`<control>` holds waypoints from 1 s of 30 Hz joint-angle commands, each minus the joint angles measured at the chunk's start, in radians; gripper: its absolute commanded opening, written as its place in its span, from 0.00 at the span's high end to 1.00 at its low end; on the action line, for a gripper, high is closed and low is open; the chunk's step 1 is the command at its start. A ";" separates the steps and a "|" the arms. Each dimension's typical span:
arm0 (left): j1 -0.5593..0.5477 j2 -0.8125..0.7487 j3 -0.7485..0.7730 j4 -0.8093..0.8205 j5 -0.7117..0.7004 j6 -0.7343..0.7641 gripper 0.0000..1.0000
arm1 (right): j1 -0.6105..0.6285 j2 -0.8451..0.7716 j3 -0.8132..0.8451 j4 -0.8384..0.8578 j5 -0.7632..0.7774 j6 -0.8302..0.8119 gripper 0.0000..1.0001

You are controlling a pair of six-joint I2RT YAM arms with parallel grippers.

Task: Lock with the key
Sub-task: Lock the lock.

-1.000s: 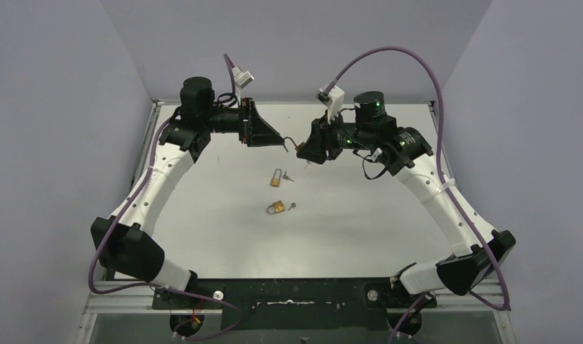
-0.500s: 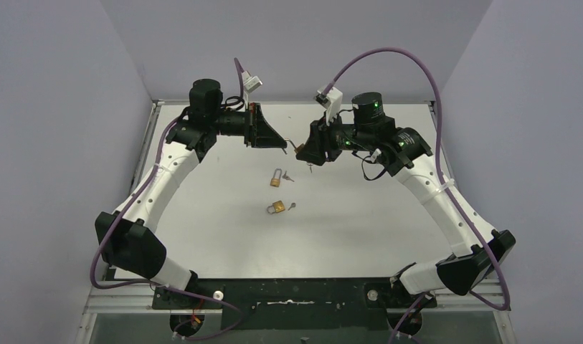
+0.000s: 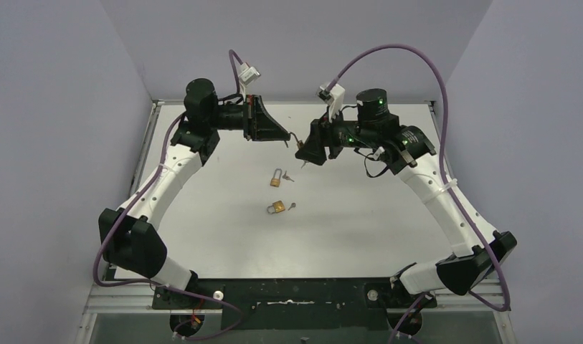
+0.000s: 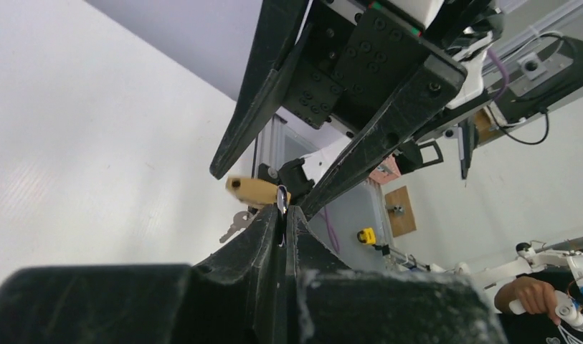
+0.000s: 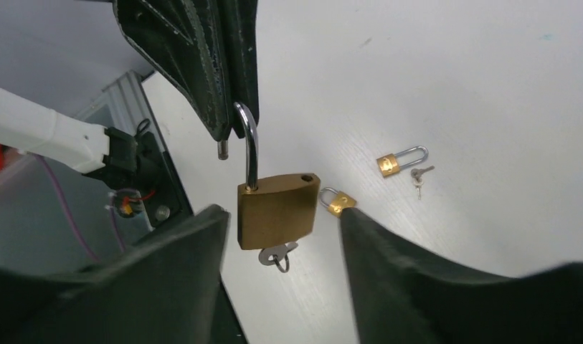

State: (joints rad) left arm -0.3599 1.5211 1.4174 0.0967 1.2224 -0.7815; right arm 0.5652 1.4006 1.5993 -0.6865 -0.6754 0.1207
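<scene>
Padlock [image 5: 277, 211] top hidden in left gripper [image 5: 231, 125] — key [image 5: 277, 256] blade buried.

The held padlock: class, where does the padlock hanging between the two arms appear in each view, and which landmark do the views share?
Top external: held padlock, upper centre, between the two arms' tips.
Left wrist: centre, brass body just above the camera's own fingers.
Right wrist: centre, hanging by its shackle.
Shared landmark: the left fingers shut on the shackle.
</scene>
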 commanded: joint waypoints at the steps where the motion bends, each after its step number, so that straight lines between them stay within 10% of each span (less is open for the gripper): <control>1: 0.018 -0.015 0.046 0.348 0.007 -0.225 1.00 | -0.036 -0.011 0.100 0.043 -0.036 0.004 0.29; 5: 0.056 -0.069 0.072 0.358 -0.097 -0.209 1.00 | -0.083 -0.057 0.105 0.202 0.009 0.031 0.00; 11: 0.067 -0.224 0.108 0.111 -0.345 0.046 1.00 | -0.097 -0.103 -0.071 0.751 -0.181 0.159 0.02; 20: 0.060 -0.368 -0.024 0.265 -0.576 0.035 1.00 | -0.086 0.112 -0.093 1.492 -0.309 0.548 0.11; 30: 0.057 -0.378 -0.054 0.331 -0.643 0.021 1.00 | -0.004 0.203 -0.011 1.723 -0.340 0.670 0.11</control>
State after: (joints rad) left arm -0.3004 1.1431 1.3502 0.3470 0.6418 -0.7631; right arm 0.5323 1.6291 1.5135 0.8249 -0.9848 0.7273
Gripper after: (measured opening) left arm 0.023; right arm 0.888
